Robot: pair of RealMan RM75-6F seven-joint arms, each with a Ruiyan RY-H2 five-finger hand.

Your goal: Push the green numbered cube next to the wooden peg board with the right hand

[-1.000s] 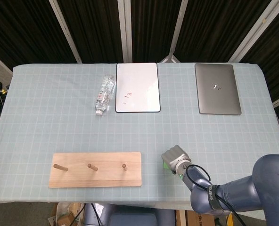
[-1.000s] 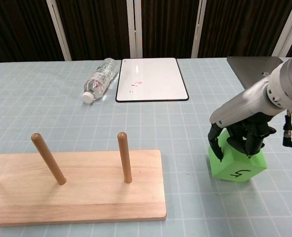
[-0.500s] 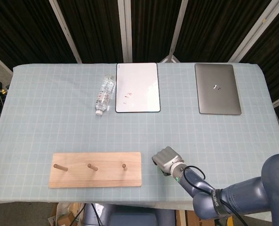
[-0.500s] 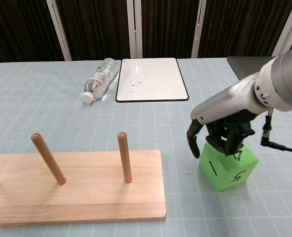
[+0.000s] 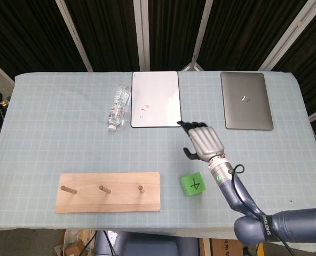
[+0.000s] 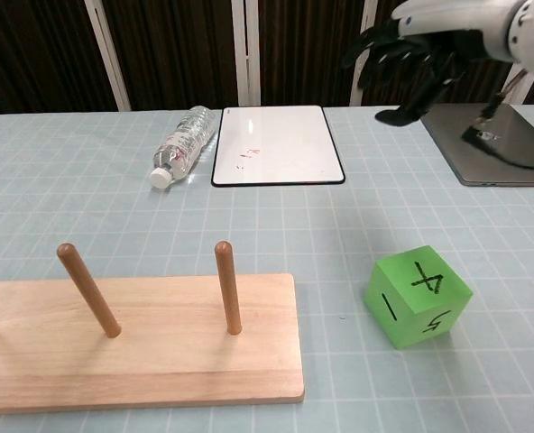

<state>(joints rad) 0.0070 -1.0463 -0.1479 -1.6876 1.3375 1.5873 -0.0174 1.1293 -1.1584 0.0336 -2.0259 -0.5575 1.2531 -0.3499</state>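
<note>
The green numbered cube (image 5: 192, 185) (image 6: 418, 296) rests on the table a short gap to the right of the wooden peg board (image 5: 109, 192) (image 6: 132, 347), not touching it. A 4 shows on its top face. My right hand (image 5: 202, 142) (image 6: 409, 52) hovers well above and behind the cube, fingers spread and slightly curled, holding nothing. The left hand shows in neither view.
A white tablet (image 5: 155, 99) (image 6: 278, 144) and a lying water bottle (image 5: 118, 107) (image 6: 180, 144) are at the back centre. A grey laptop (image 5: 246, 108) (image 6: 492, 144) lies at the back right. The table's front edge runs just below the board.
The right hand, which rested on the cube and slid it left toward the board, has let go and risen up and back. The cube now stands alone.
</note>
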